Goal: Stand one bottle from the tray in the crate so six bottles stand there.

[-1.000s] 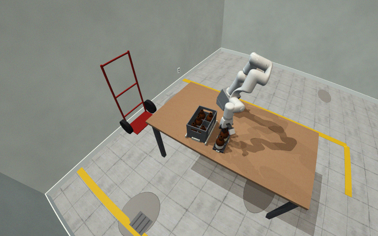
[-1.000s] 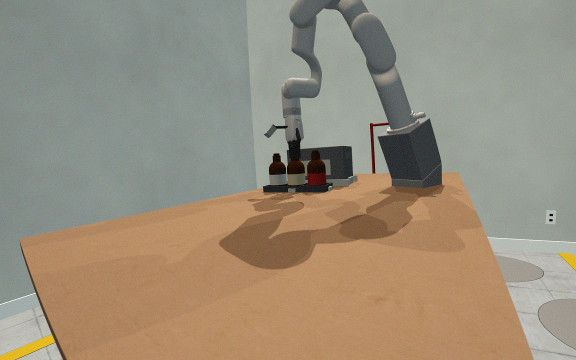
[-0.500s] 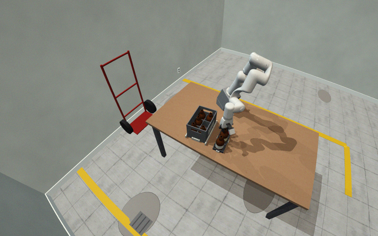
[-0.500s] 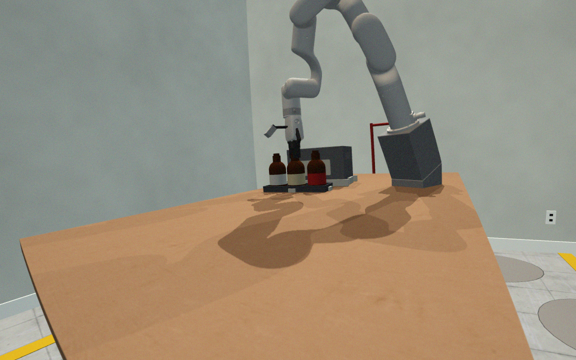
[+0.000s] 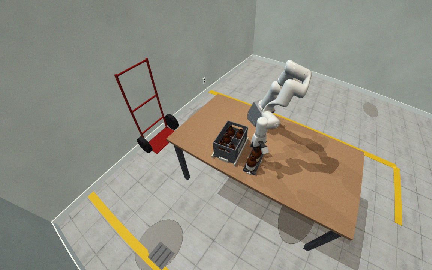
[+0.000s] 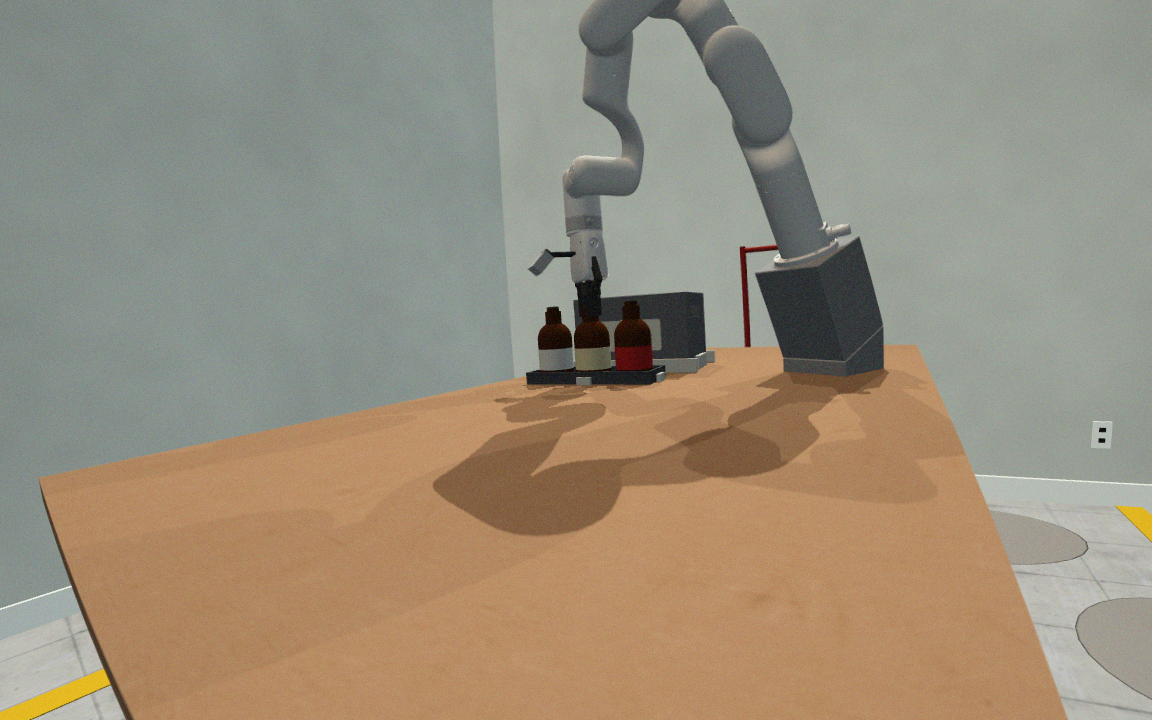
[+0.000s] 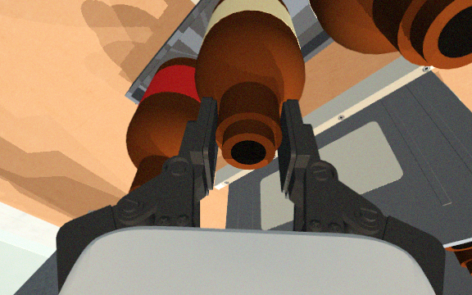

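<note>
The wrist and exterior views show the end effector (image 7: 247, 135) pinching the cream-label bottle's (image 7: 249, 74) neck; three bottles stand on the tray (image 6: 553, 378).

The brown table (image 5: 311, 181) carries the crate (image 5: 225, 150), the tray (image 6: 593, 377) and the arm's base (image 6: 857, 344).

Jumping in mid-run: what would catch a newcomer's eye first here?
The gripper, shut on the neck of the cream-labelled bottle, the middle of three on the tray at the table's far end. Next, the grey crate beside the tray, with brown bottles in it, and the red hand truck off the table's corner.
</note>
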You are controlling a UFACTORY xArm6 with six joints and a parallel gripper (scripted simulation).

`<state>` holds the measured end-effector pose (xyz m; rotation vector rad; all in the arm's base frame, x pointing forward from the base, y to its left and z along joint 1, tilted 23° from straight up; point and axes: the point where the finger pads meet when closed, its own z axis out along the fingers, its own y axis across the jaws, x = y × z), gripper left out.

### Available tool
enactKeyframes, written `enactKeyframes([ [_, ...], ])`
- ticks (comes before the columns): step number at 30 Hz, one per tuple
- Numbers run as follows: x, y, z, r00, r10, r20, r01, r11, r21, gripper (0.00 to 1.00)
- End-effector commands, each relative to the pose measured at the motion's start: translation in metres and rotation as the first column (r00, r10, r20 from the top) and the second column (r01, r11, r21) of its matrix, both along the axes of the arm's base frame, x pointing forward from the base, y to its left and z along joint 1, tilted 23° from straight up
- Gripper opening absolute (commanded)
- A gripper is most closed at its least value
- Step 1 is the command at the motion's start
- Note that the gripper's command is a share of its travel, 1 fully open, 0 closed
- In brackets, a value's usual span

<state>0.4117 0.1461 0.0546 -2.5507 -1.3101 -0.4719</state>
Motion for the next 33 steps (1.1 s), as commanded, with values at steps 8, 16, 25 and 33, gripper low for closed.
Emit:
enactKeyframes([
  [8, 0.001, -0.001, 0.004, 1.0, -0.001, 0.004, 0.001, 1.0, 0.001, 0.0],
  [16, -0.001, -0.004, 0.01, 1.0, -0.001, 0.004, 0.001, 1.0, 0.001, 0.0],
  [25, -0.003, -0.007, 0.018, 1.0, -0.001, 0.004, 0.001, 1.0, 0.001, 0.0],
  [33, -0.005, -0.011, 0.026, 1.0, -0.001, 0.004, 0.001, 1.0, 0.001, 0.0],
])
